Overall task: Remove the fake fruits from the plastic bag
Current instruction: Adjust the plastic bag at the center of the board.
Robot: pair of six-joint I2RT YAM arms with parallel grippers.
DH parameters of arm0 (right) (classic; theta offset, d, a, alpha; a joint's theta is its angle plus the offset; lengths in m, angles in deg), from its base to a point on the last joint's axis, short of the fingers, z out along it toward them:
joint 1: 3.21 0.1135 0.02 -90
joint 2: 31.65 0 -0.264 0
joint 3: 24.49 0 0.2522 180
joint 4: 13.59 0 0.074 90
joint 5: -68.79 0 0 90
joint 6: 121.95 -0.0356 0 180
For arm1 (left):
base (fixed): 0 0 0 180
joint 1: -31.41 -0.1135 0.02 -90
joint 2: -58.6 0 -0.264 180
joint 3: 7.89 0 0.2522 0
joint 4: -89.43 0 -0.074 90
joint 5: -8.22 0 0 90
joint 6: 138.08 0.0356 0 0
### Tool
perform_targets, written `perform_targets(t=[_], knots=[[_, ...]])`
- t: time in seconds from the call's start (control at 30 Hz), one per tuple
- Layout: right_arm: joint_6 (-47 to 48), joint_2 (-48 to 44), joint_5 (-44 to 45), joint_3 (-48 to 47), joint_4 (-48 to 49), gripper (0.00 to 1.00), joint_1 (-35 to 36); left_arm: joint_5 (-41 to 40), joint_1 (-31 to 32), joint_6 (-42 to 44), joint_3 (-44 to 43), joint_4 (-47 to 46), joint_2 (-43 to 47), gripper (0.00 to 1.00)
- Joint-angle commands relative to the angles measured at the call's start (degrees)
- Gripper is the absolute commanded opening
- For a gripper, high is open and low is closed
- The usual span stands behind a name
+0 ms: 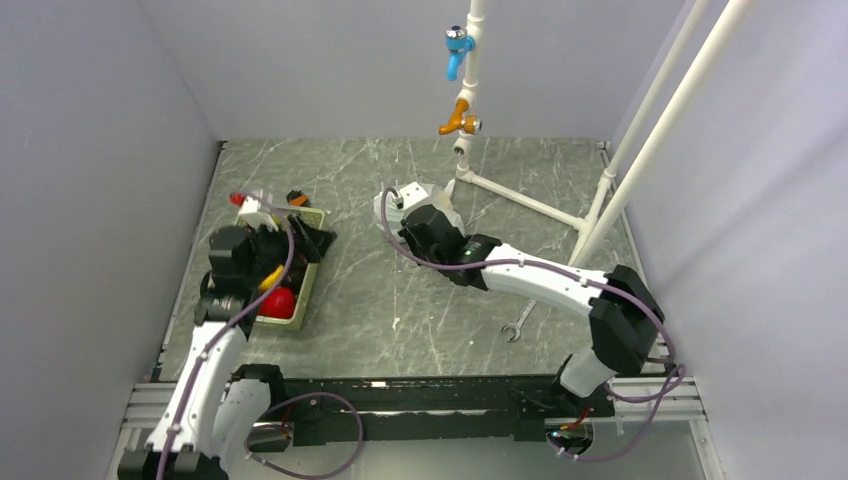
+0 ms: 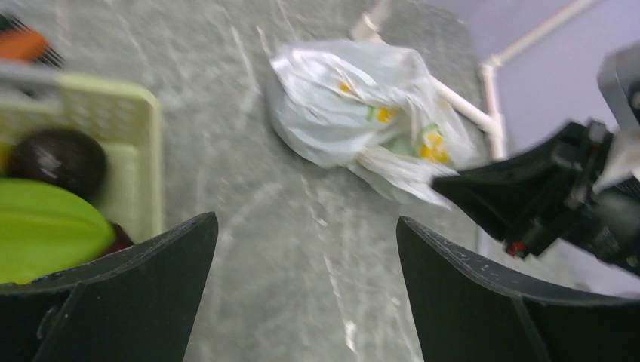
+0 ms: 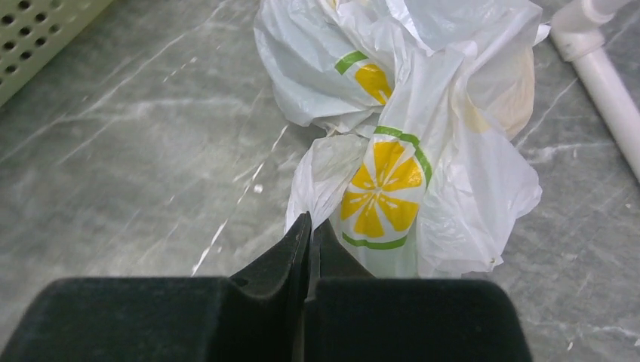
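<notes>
The plastic bag (image 3: 453, 151), white with lemon slices, lies crumpled on the marble table near the pipe. My right gripper (image 3: 312, 222) is shut on a fold at the bag's near edge. A pale rounded shape (image 3: 513, 98) shows through the film; what it is I cannot tell. In the top view the bag (image 1: 400, 200) is mostly hidden under the right gripper (image 1: 420, 222). My left gripper (image 2: 307, 226) is open and empty above bare table, between the bag (image 2: 340, 113) and the tray. Fake fruits lie in the tray: a red one (image 1: 280, 302), a dark ball (image 2: 56, 158), a bright green one (image 2: 45, 230).
The cream perforated tray (image 2: 128, 113) stands at the left, under the left arm. A white pipe frame (image 1: 520, 200) with blue and orange taps runs across the back right. A wrench (image 1: 518, 325) lies near the right arm. Small orange and red items (image 1: 297, 197) sit behind the tray.
</notes>
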Motion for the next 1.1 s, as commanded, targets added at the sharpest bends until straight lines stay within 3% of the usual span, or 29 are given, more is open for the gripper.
perform_targets(t=[0.0, 0.1, 0.23, 0.37, 0.57, 0.67, 0.73, 0.8, 0.87, 0.97, 1.07], knots=[[-2.32, -7.10, -9.20, -3.75, -8.52, 0.00, 0.31, 12.07, 0.91, -15.72, 9.54, -0.02, 10.75, 0.94], [-3.52, -11.31, -15.47, -5.26, -10.92, 0.00, 0.16, 14.42, 2.47, -20.48, 13.86, 1.63, 20.73, 0.93], [-5.03, -16.24, -19.98, -6.38, -11.81, 0.00, 0.13, 10.82, 4.05, -16.71, 8.10, 14.25, 31.29, 0.94], [-5.43, -18.59, -20.25, -7.63, -11.93, 0.00, -0.16, 12.10, 4.27, -17.41, 4.97, 19.21, 31.30, 0.92], [-6.07, -20.55, -15.03, -8.95, -13.96, 0.00, -1.50, 10.02, 9.30, -22.35, 4.29, 14.94, 31.82, 0.90], [-6.61, -22.50, -12.41, -6.00, -12.66, 0.00, -3.33, 5.50, 16.34, -21.65, 2.77, 13.29, 27.41, 0.87], [-7.06, -22.69, -12.97, -4.62, -11.37, 0.00, -6.06, -1.35, 26.05, -20.15, 1.70, 10.26, 20.06, 0.87], [-8.21, -21.53, -15.85, -5.26, -11.56, 0.00, -10.72, -15.15, 42.13, -15.90, -3.08, 11.49, 9.96, 0.89], [-8.38, -19.70, -16.05, -5.78, -10.96, 0.00, -13.55, -28.34, 52.44, -11.65, -10.95, 16.44, -0.15, 0.91], [-8.96, -14.76, -11.58, -9.25, -16.19, 0.03, -15.99, -33.23, 56.95, -7.77, -18.53, 18.68, -9.91, 0.92], [-9.13, -13.08, -10.23, -9.63, -20.59, 0.19, -16.79, -33.92, 58.64, -8.70, -16.62, 14.98, -11.35, 0.92]])
